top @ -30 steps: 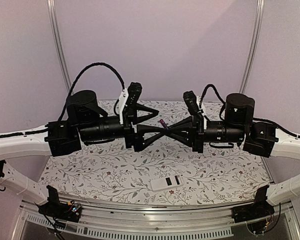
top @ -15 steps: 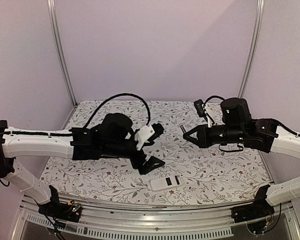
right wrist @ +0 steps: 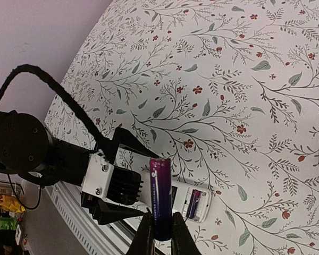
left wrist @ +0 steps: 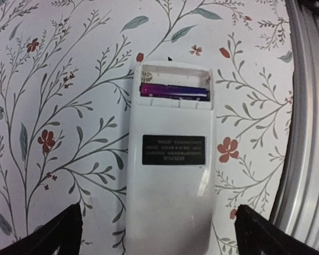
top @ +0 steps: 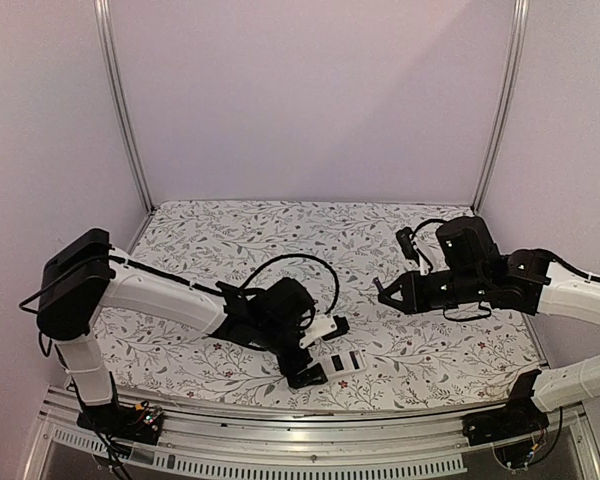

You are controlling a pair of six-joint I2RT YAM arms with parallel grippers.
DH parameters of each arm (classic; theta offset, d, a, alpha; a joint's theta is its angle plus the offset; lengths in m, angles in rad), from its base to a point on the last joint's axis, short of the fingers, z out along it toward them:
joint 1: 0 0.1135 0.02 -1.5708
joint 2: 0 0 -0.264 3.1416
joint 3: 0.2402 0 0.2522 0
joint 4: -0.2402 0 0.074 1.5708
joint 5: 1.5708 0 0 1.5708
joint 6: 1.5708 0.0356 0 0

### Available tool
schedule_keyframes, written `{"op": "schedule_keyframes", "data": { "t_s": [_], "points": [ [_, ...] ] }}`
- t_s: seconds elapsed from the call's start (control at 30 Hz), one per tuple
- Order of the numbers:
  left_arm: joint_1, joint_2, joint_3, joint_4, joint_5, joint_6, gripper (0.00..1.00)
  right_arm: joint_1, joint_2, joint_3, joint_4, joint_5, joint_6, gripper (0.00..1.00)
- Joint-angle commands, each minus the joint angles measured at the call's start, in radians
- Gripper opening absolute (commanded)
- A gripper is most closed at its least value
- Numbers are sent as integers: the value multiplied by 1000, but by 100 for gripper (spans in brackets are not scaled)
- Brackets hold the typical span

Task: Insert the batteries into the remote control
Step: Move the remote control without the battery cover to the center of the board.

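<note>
Inspecting the setup, you have the remote control point(left wrist: 170, 175) lying back-up on the table point(left wrist: 53, 79), close to the front rail point(left wrist: 308, 133), with its battery compartment uncovered. One seated battery point(left wrist: 174, 91) fills one bay; the empty bay point(left wrist: 173, 73) lies just beside it.

Your left gripper point(left wrist: 165, 236) stands with jaws spread wide to either side of the remote's far end, holding nothing and, as far as the wrist view shows, not touching it. Your right gripper point(right wrist: 160, 234) hangs in the air well apart from the remote, pinched tight on the second battery point(right wrist: 160, 191), which stands upright and is held by its lower end only.

Risks noted:
- The remote is unrestrained. Any push from the second battery would likely slide or spin it toward the rail.
- A grip on one end lets the battery pivot or slip out when its free end meets the bay.
- The battery is upright while the bay lies flat; a poor tilt would jam it on the bay wall.
- Pressing beside the seated battery could pop it loose.
- Polarity cannot be read from here.
- Both grippers must crowd the same spot; contact between them is likely.
</note>
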Motion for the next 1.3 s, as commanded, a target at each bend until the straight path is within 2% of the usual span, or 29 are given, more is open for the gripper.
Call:
{"op": "schedule_keyframes", "data": {
  "t_s": [0.0, 0.2, 0.27, 0.37, 0.57, 0.73, 1.07, 1.17, 1.27],
  "points": [
    [-38, 29, 33, 5, 9, 12, 100, -7, -18, -24, -8, 4, 16, 0],
    [-65, 74, 36, 14, -50, 28, 100, -7, 2, -27, -6, -7, 12, 0],
    [-65, 96, 42, 8, -69, 34, 95, -7, 4, -30, -6, -10, 14, 0],
    [-64, 125, 60, -15, -64, 40, 82, -7, 4, -31, -7, -14, 19, 0],
    [-67, 130, 53, -29, -68, 15, 50, -6, -5, -31, -8, -14, 25, 0],
    [-80, 100, 10, -59, -72, -22, 39, -8, -2, -25, -9, -17, 21, 0],
    [-82, 31, -81, -132, -77, -165, 37, -7, 40, 15, -29, -48, 3, 0],
    [-81, 1, -99, -131, -68, -175, 42, -7, 51, 30, -34, -57, -4, 0],
    [-81, -40, -104, -119, -84, -179, 55, -7, 60, 43, -39, -73, -7, 0]
  ]
}}
